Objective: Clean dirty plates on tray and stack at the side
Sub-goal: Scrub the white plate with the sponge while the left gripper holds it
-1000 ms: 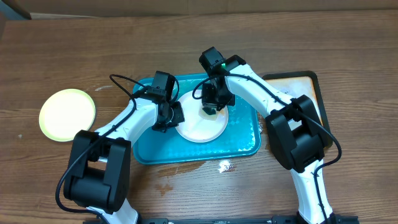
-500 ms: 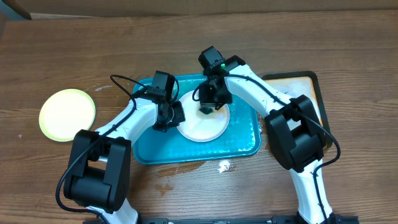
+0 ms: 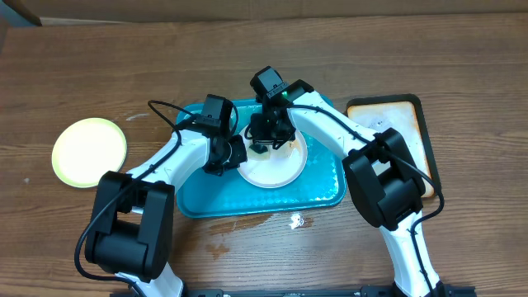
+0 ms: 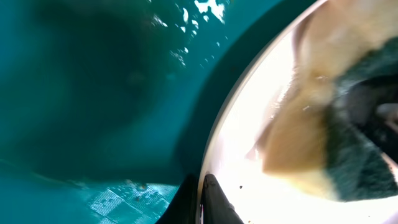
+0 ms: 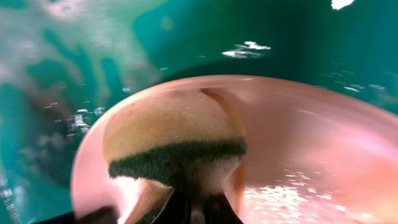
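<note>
A white plate (image 3: pixel 276 169) lies in the teal tray (image 3: pixel 322 186). My left gripper (image 3: pixel 228 154) is shut on the plate's left rim; in the left wrist view its tips (image 4: pixel 200 190) pinch the bright rim of the plate (image 4: pixel 249 180). My right gripper (image 3: pixel 268 137) is shut on a yellow sponge with a green scrub side (image 5: pixel 168 134), pressed onto the plate (image 5: pixel 311 155) near its upper left part. The sponge (image 4: pixel 298 149) also shows in the left wrist view. A pale yellow-green plate (image 3: pixel 89 152) rests on the table at the far left.
A tan black-rimmed tray (image 3: pixel 408 115) sits at the right, partly under the right arm. The teal tray's base (image 4: pixel 93 93) is wet. A small white splash or scrap (image 3: pixel 299 220) lies on the wood just below the teal tray.
My right gripper has slid the sponge leftward across the plate, toward the left gripper. The left gripper keeps its hold on the rim without moving.
</note>
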Action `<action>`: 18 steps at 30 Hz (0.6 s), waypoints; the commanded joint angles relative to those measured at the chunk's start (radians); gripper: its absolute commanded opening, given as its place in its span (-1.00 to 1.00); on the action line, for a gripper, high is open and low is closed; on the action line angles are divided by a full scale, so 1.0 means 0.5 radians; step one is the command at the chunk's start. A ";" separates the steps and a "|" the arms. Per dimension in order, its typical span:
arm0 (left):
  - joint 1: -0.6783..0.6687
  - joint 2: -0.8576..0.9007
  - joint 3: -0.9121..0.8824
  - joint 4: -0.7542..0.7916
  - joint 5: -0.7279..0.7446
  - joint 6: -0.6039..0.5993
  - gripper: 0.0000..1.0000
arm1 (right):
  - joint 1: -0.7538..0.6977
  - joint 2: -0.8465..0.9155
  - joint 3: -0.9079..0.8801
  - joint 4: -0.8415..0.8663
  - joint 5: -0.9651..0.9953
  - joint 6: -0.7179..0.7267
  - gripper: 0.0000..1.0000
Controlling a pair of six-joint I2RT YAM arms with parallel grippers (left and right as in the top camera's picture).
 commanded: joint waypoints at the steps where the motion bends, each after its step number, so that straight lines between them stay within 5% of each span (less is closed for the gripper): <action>1: -0.013 0.077 -0.019 -0.056 -0.026 -0.011 -0.92 | -0.056 0.052 -0.035 -0.114 0.596 0.056 -0.92; 7: -0.013 0.077 -0.019 -0.060 -0.040 -0.011 -0.92 | -0.127 0.052 -0.035 -0.348 1.020 0.162 -0.92; 13: -0.011 0.077 -0.019 -0.063 -0.061 -0.050 -0.92 | -0.150 0.052 -0.035 -0.481 1.042 0.167 -0.92; 18: -0.011 0.077 -0.019 -0.063 -0.078 -0.085 -0.92 | -0.066 0.052 -0.035 -0.472 0.597 -0.319 -0.92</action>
